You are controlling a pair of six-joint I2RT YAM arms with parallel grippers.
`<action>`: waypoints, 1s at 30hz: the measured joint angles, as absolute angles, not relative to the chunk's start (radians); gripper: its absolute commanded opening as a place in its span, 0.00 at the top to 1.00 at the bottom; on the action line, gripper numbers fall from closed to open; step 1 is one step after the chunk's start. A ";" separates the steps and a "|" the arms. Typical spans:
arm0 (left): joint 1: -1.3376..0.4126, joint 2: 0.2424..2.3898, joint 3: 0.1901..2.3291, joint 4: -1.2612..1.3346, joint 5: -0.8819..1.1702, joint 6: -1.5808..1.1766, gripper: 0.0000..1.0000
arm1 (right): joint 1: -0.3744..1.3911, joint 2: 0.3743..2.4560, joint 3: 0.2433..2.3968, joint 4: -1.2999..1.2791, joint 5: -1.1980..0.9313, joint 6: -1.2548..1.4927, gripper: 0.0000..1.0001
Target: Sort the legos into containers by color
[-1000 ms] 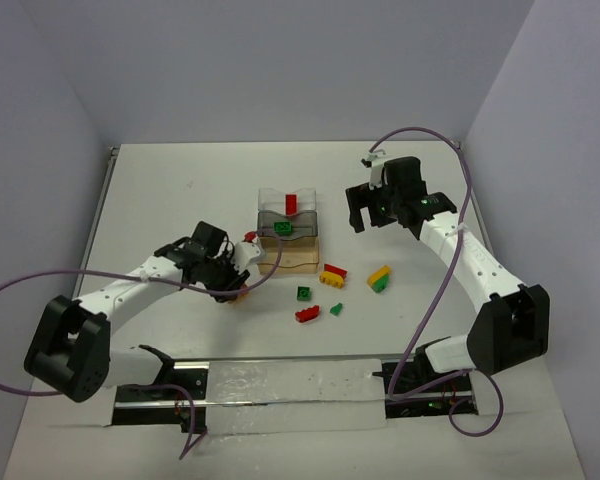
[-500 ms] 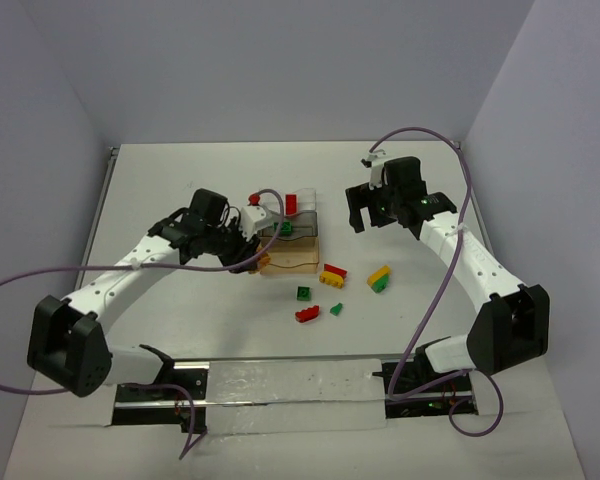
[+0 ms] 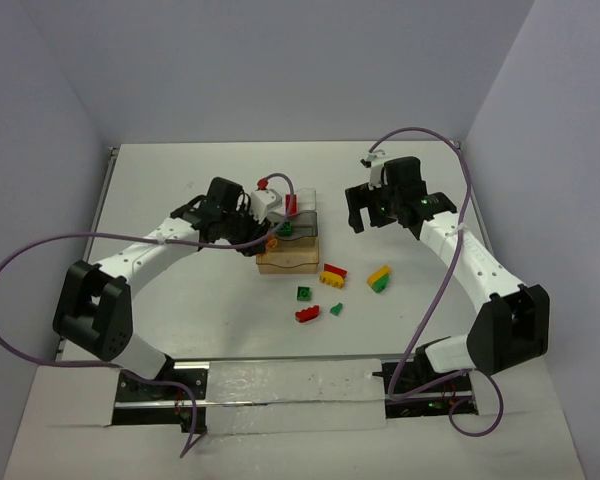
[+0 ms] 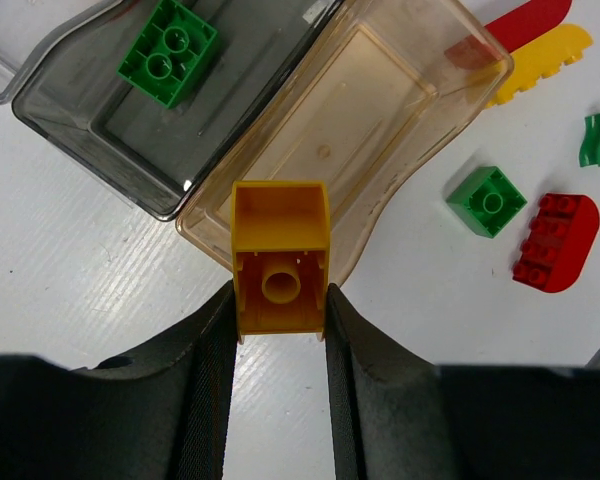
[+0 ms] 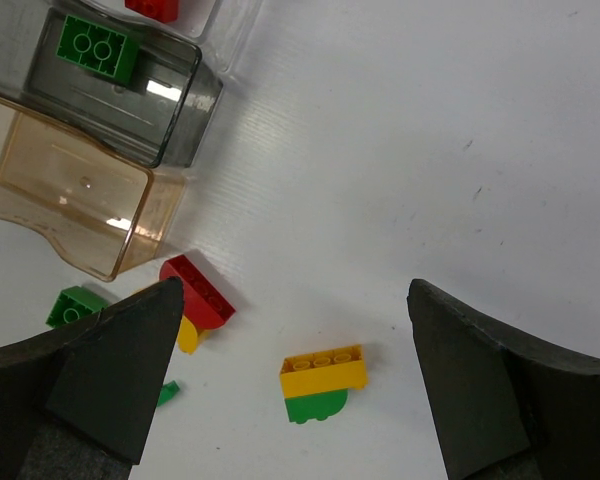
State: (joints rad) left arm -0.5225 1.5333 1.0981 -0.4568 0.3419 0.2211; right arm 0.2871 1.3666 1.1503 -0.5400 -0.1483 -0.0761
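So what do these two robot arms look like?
The left arm and right arm match: white links between chunky black joints. The left gripper and right gripper have black fingers; a loose purple cable loops along each.

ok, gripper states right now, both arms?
Left gripper: shut on the small yellow plastic brick.
Right gripper: open, holding nothing.

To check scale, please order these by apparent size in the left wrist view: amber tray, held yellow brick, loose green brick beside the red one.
1. amber tray
2. yellow brick, enlarged by nearness to the camera
3. loose green brick
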 measured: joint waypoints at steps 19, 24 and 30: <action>-0.557 1.569 1.135 -0.448 0.320 0.216 0.18 | 0.287 1.341 1.057 -0.593 -0.169 -0.183 0.00; -0.559 1.568 1.167 -0.453 0.322 0.214 0.18 | 0.286 1.326 1.052 -0.650 -0.150 -0.242 0.04; -0.560 1.527 1.198 -0.457 0.334 0.208 0.18 | 0.276 1.326 1.047 -0.721 -0.100 -0.290 0.14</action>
